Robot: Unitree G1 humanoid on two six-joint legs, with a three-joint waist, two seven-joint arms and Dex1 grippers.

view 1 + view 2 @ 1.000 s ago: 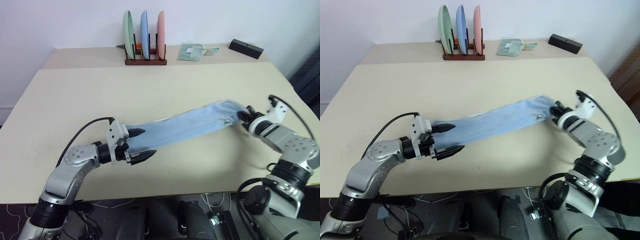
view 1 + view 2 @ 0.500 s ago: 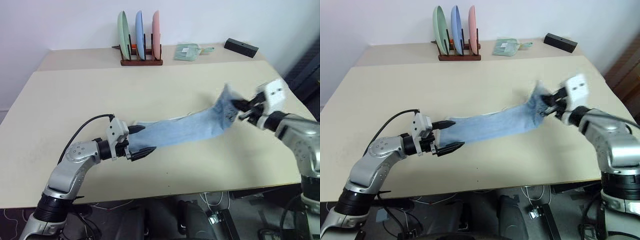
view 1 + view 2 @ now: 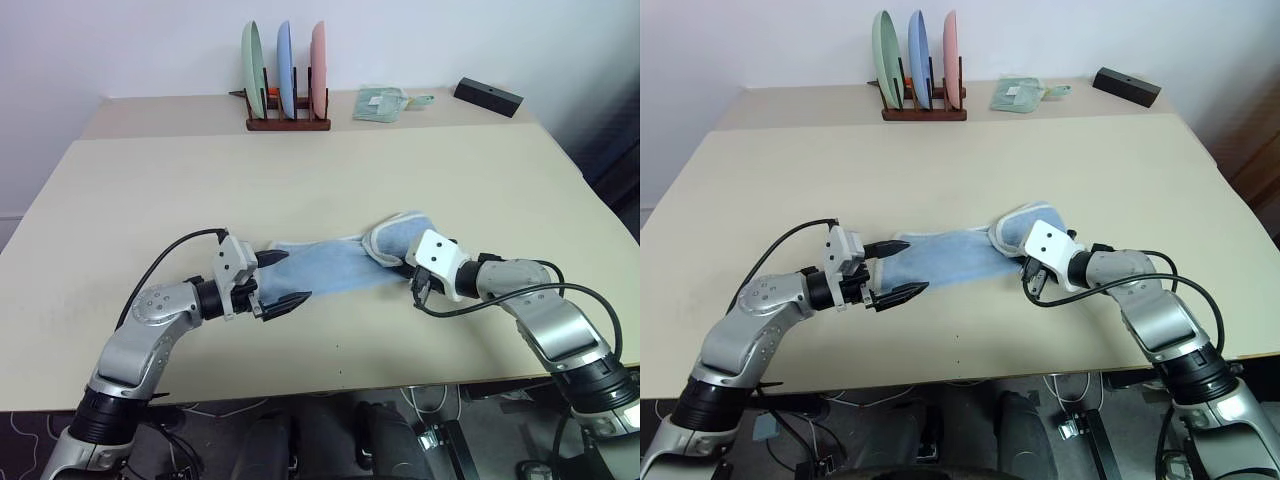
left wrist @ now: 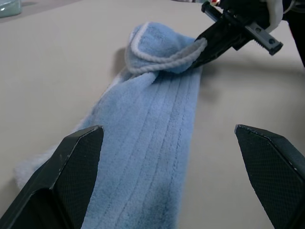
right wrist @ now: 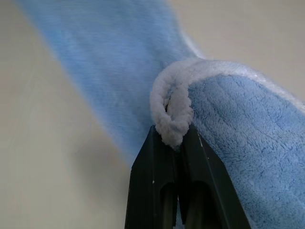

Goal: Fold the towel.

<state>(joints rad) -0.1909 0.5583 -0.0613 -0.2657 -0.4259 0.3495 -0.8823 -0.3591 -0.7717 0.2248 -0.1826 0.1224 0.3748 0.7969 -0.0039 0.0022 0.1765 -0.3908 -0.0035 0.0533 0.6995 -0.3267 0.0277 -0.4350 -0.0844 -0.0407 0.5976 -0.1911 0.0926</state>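
Beige table (image 3: 150, 180), towel (image 3: 330, 270) lengthwise left to right

One light blue terry towel with white stitched border (image 3: 330, 268) on the beige surface (image 3: 150, 190). Three upright plates in one dark wooden rack (image 3: 289, 124): one pale green plate (image 3: 253, 58), one blue plate (image 3: 287, 58), one pink plate (image 3: 319, 58). One small pale green dustpan (image 3: 381, 103). One black rectangular box (image 3: 489, 96). Two black-fingered claws, left claw (image 3: 282, 282) and right claw (image 3: 410, 282)
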